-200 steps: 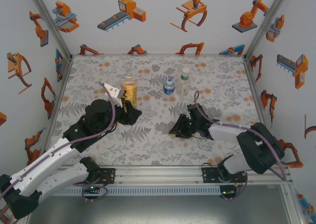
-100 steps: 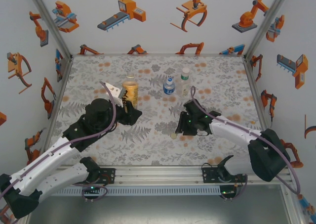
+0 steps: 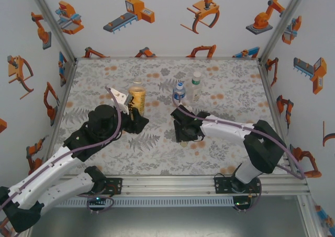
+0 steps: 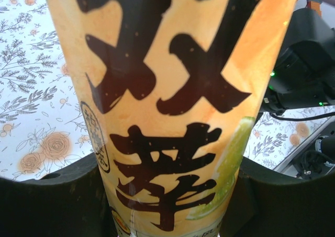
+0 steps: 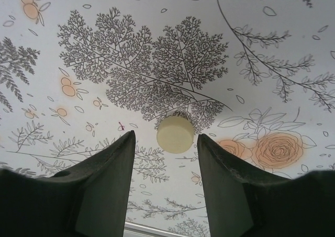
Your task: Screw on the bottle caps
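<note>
My left gripper (image 3: 135, 117) is shut on the yellow-labelled bottle (image 3: 137, 98), which stands upright left of centre. In the left wrist view the bottle's label (image 4: 167, 106) with dark characters rises between the two dark fingers (image 4: 52, 203). A pale round bottle cap (image 5: 175, 134) lies flat on the floral mat. My right gripper (image 5: 166, 138) is open just above the mat, the cap just beyond and between the fingertips, touching neither. From above, the right gripper (image 3: 184, 132) hovers by the cap (image 3: 183, 142) at mid-table.
A clear bottle with a blue label (image 3: 179, 92) and a pale bottle with a green-white label (image 3: 196, 86) stand upright side by side behind the right gripper. The right arm (image 3: 230, 128) stretches across the mat from the right. White walls close in the table.
The right gripper has turned almost in place over the mat and opened wider; its fingers now frame the cap. The left gripper and yellow bottle have stayed put.
</note>
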Tool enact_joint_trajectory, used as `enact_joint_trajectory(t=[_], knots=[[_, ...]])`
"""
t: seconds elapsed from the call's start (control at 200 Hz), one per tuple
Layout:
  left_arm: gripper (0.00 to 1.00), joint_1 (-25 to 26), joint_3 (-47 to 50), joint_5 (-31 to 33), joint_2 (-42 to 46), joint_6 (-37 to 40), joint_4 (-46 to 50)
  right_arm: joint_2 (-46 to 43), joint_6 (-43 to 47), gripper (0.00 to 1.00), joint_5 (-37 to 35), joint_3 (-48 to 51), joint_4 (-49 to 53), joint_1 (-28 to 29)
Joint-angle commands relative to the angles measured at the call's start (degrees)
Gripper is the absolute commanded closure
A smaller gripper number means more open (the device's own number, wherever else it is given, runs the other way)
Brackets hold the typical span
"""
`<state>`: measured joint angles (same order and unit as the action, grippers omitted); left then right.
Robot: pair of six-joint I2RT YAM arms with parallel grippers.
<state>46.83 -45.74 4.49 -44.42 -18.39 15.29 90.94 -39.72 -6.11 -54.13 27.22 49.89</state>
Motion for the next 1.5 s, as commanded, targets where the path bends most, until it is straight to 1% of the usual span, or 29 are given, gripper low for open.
enact_joint_trajectory(t=[0.0,0.285,0.891,1.031,1.177,1.252,1.357,1.492], knots=[[1.00,-0.32,-1.47,-0.28,0.83,1.08,0.36,1.46,0.62,0.53,-1.08,-1.05,1.31,0.63],[1.00,-0.33,-1.29,-0.12,1.06,0.90,0.36,3.28,-0.44,0.57,0.52,-0.36,0.72,1.51],[1.00,-0.33,-0.97,-0.38,1.00,0.46,0.27,3.94,-0.26,0.62,0.31,-0.01,-0.18,1.79],[1.00,-0.33,-0.93,-0.45,1.01,0.45,0.60,4.25,-0.17,0.66,0.34,-0.27,-0.06,1.79],[1.00,-0.33,-1.02,-0.78,0.96,0.84,0.72,2.68,-0.18,0.70,-0.37,0.12,-0.07,1.79],[1.00,-0.32,-1.26,-2.36,0.80,2.38,0.71,1.00,0.16,0.71,-1.10,0.25,0.03,1.79],[1.00,-0.33,-2.52,-6.38,0.02,6.24,1.69,-2.65,1.62,0.73,-1.42,0.98,-1.29,1.79],[1.00,-0.32,-6.52,-11.93,-2.33,13.53,7.25,-8.90,5.85,0.75,-0.60,2.29,-4.44,1.79]])
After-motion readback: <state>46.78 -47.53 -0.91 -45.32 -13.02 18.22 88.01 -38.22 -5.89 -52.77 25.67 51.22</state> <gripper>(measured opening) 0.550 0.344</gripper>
